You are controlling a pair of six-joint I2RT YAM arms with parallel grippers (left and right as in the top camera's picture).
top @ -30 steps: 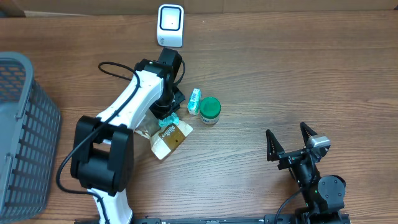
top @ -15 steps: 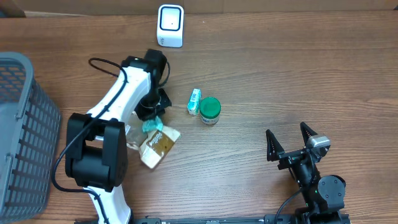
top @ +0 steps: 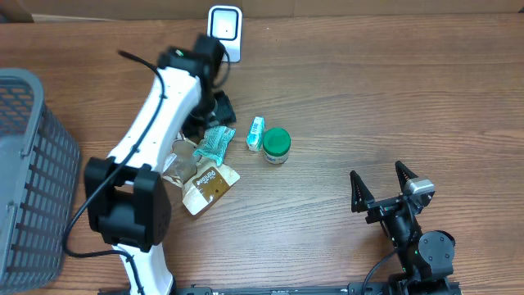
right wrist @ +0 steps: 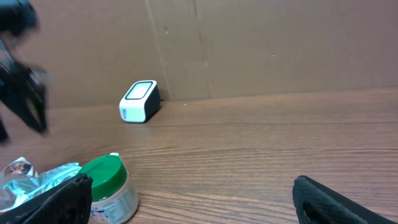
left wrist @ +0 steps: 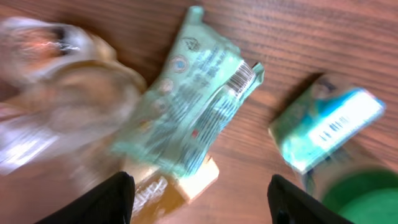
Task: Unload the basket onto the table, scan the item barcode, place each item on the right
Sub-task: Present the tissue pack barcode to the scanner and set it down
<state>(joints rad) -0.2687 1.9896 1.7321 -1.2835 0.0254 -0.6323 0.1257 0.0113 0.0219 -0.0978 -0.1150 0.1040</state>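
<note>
Released since a second ago, the teal packet (left wrist: 193, 106) lies barcode-up on the counter (left wrist: 311, 37) just beneath the left jaws, which stand spread and empty. Beyond them sits the scanner (top: 224, 31). Right jaws gape wide, holding nothing.

The wood under the left gripper (top: 214, 111), whose fingers stood spread with nothing between them, was crowded. A mint-green packet (left wrist: 193, 106) lay ahead of the gap and a crumpled clear bag (left wrist: 56, 93) ahead of one finger, with a teal box (left wrist: 326, 127) and a green-lidded jar (left wrist: 364, 202) close by the other. Bare table (top: 368, 90) stretched ahead of the right gripper (top: 381, 187) and its wide-apart fingers. Only the jar stood off beside one finger, and the scanner (right wrist: 139, 101) sat far beyond against the cardboard wall (right wrist: 280, 43).
</note>
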